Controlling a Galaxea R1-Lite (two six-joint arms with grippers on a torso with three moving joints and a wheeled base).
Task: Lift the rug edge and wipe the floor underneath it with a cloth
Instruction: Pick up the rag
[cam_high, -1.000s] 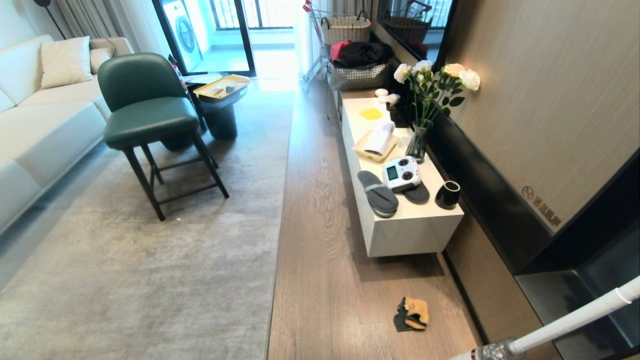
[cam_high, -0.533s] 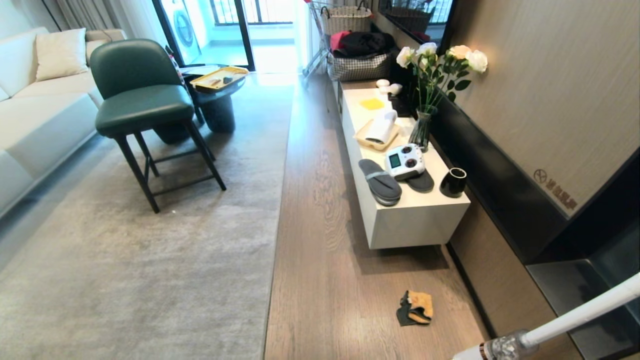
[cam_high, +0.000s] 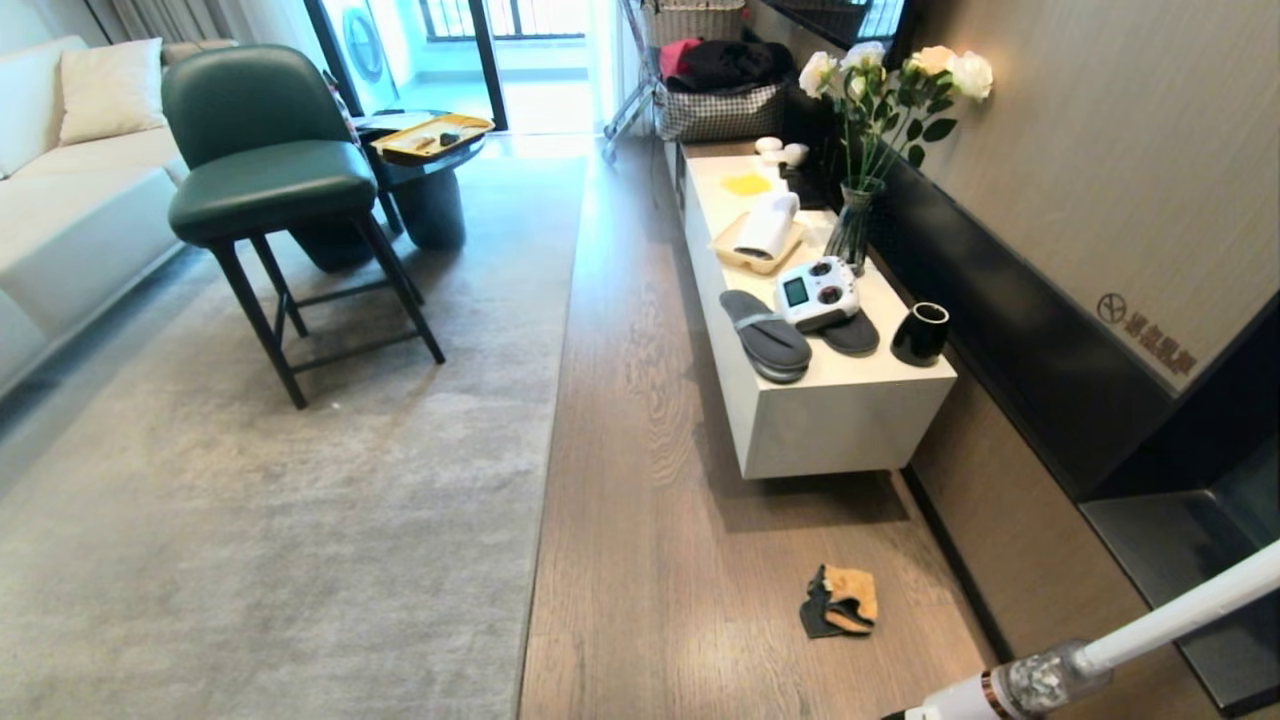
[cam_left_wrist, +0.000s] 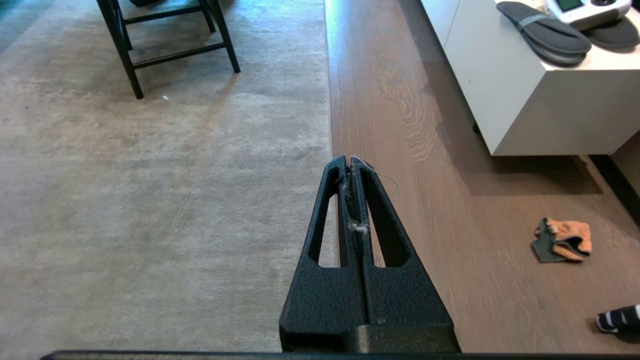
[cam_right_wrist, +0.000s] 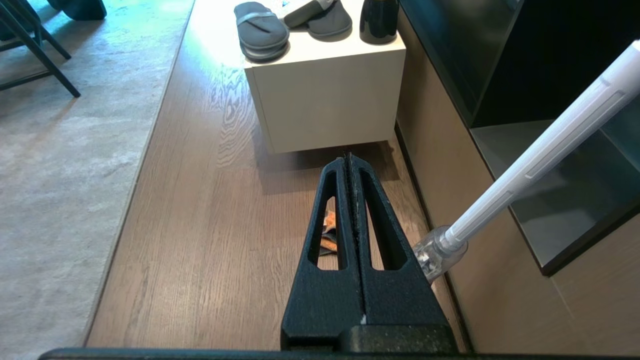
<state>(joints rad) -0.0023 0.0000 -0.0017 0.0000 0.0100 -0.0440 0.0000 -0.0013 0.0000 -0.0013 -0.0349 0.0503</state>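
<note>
Two end effectors are seen closed and empty: the left end effector (cam_left_wrist: 350, 161) above the rug edge (cam_left_wrist: 327, 125), the right end effector (cam_right_wrist: 347, 157) above the floor (cam_right_wrist: 200, 225). The cloth (cam_high: 840, 600) lies crumpled on the planks in front of the white table (cam_high: 840, 420). Since a second ago the head view has tipped downward, so a bend toward the cloth is judged underway.
</note>
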